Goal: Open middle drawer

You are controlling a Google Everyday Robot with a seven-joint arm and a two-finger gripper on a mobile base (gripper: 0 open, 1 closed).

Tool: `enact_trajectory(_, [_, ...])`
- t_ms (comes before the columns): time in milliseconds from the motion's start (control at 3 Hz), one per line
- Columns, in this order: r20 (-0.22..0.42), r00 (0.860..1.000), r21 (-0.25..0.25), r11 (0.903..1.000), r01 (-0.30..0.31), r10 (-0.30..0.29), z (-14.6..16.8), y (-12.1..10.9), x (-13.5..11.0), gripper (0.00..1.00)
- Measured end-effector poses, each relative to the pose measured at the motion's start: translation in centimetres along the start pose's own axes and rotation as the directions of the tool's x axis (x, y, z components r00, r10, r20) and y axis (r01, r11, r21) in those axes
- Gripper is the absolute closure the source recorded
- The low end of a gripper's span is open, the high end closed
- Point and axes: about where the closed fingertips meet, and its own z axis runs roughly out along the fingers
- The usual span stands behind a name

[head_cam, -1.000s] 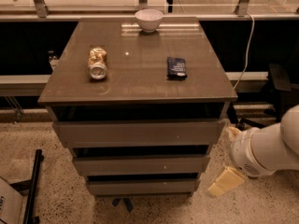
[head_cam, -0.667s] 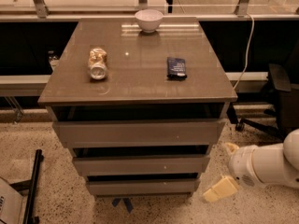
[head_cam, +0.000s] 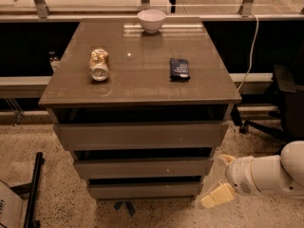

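You've hardly begun. The middle drawer (head_cam: pixel 142 167) sits in the lower centre of the frame, between the taller front above and the shorter one below, and it looks fully closed. Your gripper (head_cam: pixel 221 177) is at the lower right, just beside the cabinet's right edge at about that drawer's height. Its fingers are spread apart, holding nothing and not touching the front. Everything is left to do: reach the drawer's edge, catch it, pull it out. The can (head_cam: pixel 99 64), bowl (head_cam: pixel 151 20) and dark packet (head_cam: pixel 179 69) on top are well clear of your path.

One cam, high front, looks down at cabinet (head_cam: pixel 142 82) top & front, mid-near; jaws low right.
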Motion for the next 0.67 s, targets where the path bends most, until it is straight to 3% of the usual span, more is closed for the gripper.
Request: enact_trajectory(667, [0.042, 0.997, -0.019, 0.9977, 0.066, -0.065, 6.1, 0.7, -0.4, 0.00])
